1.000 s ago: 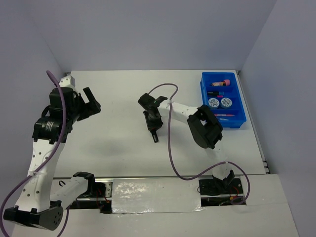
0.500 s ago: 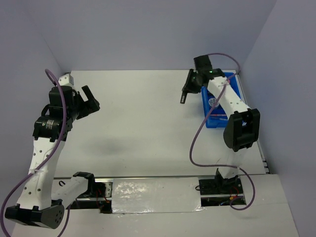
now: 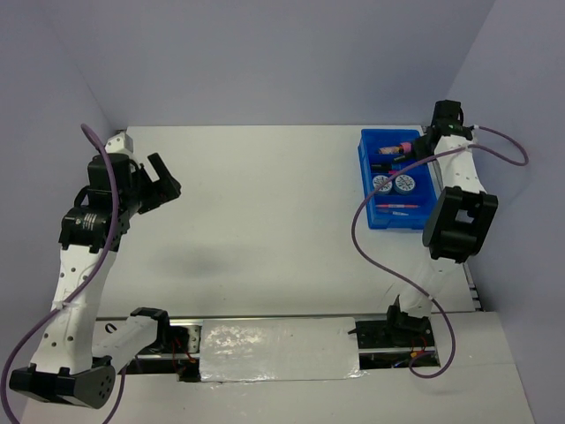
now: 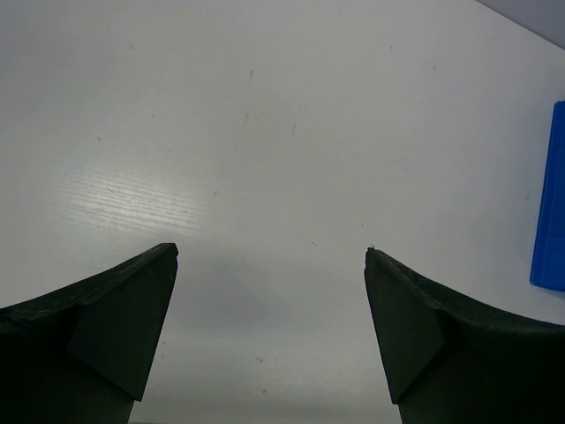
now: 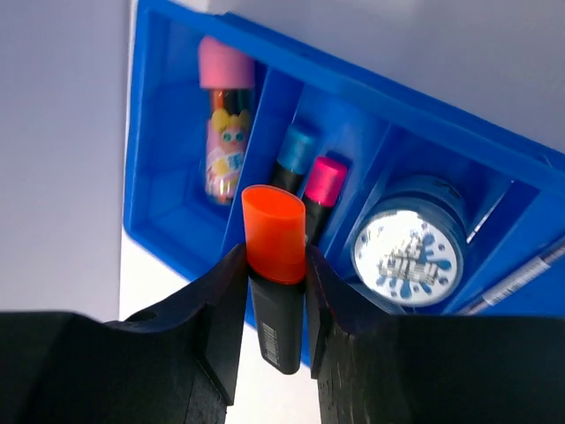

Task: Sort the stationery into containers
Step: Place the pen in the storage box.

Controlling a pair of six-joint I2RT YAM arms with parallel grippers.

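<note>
Right pincer [image 5: 274, 258] grips an orange-capped highlighter [image 5: 273, 231] over the blue tray [image 5: 353, 92], far right. Left pincer [image 4: 272, 253] gapes wide above the worktop [image 4: 265, 132], left.

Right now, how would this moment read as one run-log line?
right gripper: shut on orange-capped highlighter, at blue tray | left gripper: open, empty | tray holds: pink tube, blue-capped highlighter, pink-capped highlighter, two patterned discs, pen

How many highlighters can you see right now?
3. The orange-capped highlighter is held in the right gripper; the blue-capped highlighter and pink-capped highlighter lie side by side in one compartment of the tray. Others may be hidden.
</note>
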